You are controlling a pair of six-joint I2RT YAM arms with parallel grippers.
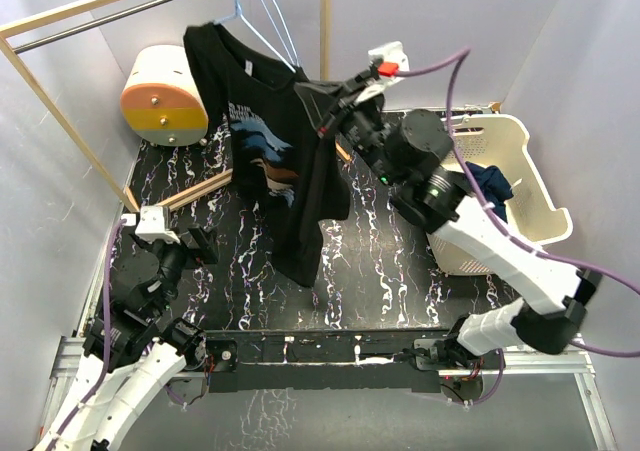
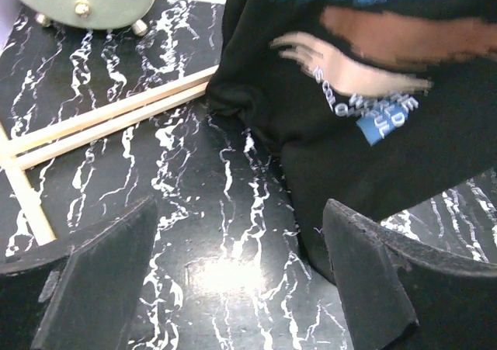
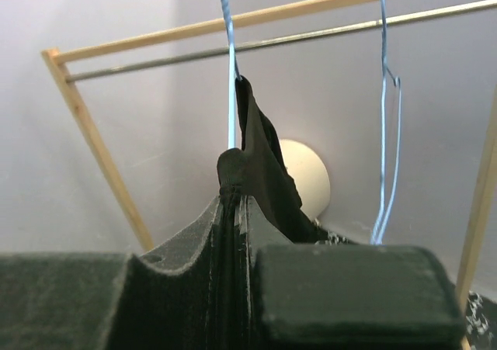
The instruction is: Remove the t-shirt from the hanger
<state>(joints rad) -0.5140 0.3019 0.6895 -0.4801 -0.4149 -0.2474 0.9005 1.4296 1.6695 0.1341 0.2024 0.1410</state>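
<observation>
right tool (image 3: 233, 210) pinched shut on t-shirt (image 1: 270, 151) shoulder | t-shirt draped on blue hanger (image 3: 231, 55) | left tool (image 2: 241, 288) wide apart (touching nothing) well above surface (image 1: 380, 261) | one hanger arm visible above neckline

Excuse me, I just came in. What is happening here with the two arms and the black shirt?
The right gripper holds a black t-shirt that hangs on a blue hanger on the rail. Its fingers are shut on the cloth close to the hanger; the shirt is not yet off it. The left gripper is open, well above the table near the shirt's lower edge, holding nothing.
</observation>
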